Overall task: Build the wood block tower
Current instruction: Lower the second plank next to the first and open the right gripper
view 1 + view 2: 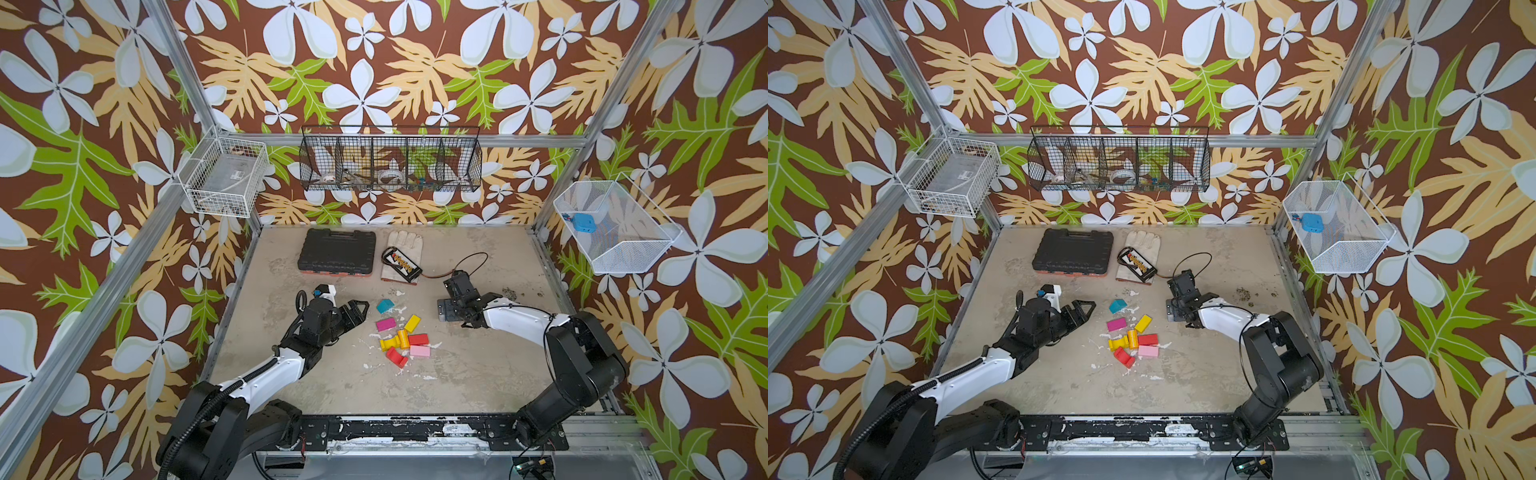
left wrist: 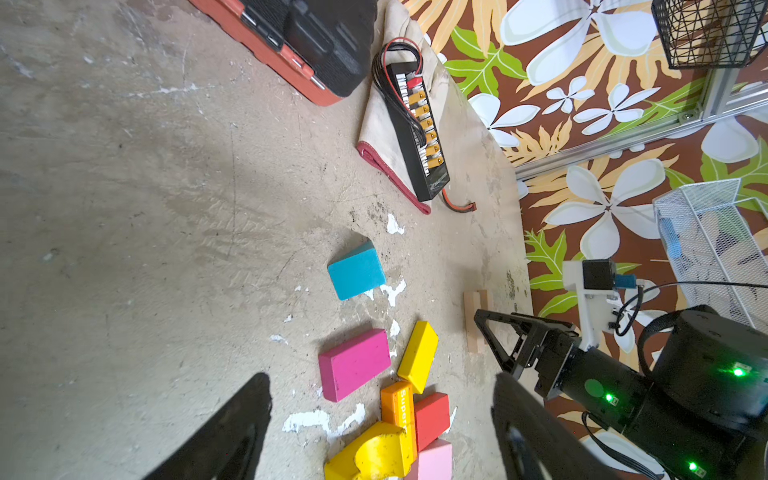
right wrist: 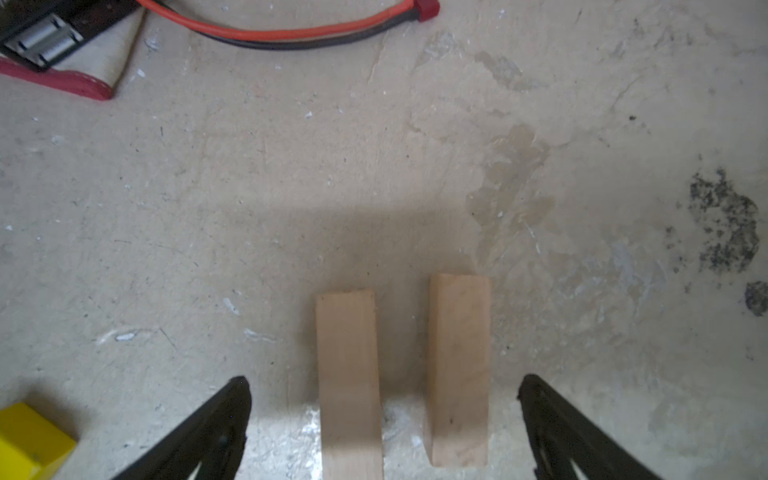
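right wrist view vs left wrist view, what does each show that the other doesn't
Only the right wrist view shows the two tan bars clearly: parallel, apart, between the right tool's open fingers. Only the left wrist view shows the teal block, magenta block, red block, pink block, yellow arch, orange cylinder and black tool case. Both share a yellow block, the glove, the battery pack and, half hidden in the left wrist view, the tan bars.

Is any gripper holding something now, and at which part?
Nothing is held. The right gripper stands open around two tan blocks, touching neither; the left gripper is open and empty.
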You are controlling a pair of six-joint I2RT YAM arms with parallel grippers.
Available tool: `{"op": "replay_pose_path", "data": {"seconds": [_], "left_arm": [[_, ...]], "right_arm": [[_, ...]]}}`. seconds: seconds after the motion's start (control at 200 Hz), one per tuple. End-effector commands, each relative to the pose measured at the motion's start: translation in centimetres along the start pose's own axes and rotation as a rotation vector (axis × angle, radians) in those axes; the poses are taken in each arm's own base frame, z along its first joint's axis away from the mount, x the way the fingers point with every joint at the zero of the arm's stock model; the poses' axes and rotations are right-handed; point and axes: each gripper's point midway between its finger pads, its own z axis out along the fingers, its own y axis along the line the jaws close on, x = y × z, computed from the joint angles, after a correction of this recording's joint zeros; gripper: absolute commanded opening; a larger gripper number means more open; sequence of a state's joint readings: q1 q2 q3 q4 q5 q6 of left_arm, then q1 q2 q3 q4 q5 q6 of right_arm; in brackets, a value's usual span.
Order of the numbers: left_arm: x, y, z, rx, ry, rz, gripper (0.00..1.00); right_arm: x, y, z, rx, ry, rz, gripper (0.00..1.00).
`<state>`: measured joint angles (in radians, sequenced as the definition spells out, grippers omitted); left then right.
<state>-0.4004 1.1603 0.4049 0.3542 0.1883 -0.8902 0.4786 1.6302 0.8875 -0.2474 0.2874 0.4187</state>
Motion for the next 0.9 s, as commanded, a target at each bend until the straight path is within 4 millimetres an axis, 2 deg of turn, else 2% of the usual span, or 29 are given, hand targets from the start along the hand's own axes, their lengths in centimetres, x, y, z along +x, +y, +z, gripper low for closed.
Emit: {"op": "replay_pose_path", "data": {"seconds": [0.0,0.245,0.461,0.771,0.896], "left_arm": [[-0.4,-0.5,0.0,0.013,-0.013,0.001,0.85],[-0.3,-0.5,0.1,0.011,-0.008,-0.002,0.84],[-0.3,-0.4,0.2,0.007,-0.005,-0.003,0.84],[0.1,-0.3,0.6,0.005,0.017,-0.015,0.84],[0.2,0.0,0.7,-0.01,0.022,-0.011,0.84]], "right_arm": [[0.2,0.0,0.2,0.001,0.001,0.009,1.0],[1.3,-0.1,1.9,0.023,0.062,0.008,1.0],[1.6,-0.6,2.3,0.013,0.08,0.033,0.99],[2.0,-1.0,2.8,-0.011,0.105,0.06,0.77],[2.1,-0.9,2.9,-0.014,0.108,0.06,0.71]]}}
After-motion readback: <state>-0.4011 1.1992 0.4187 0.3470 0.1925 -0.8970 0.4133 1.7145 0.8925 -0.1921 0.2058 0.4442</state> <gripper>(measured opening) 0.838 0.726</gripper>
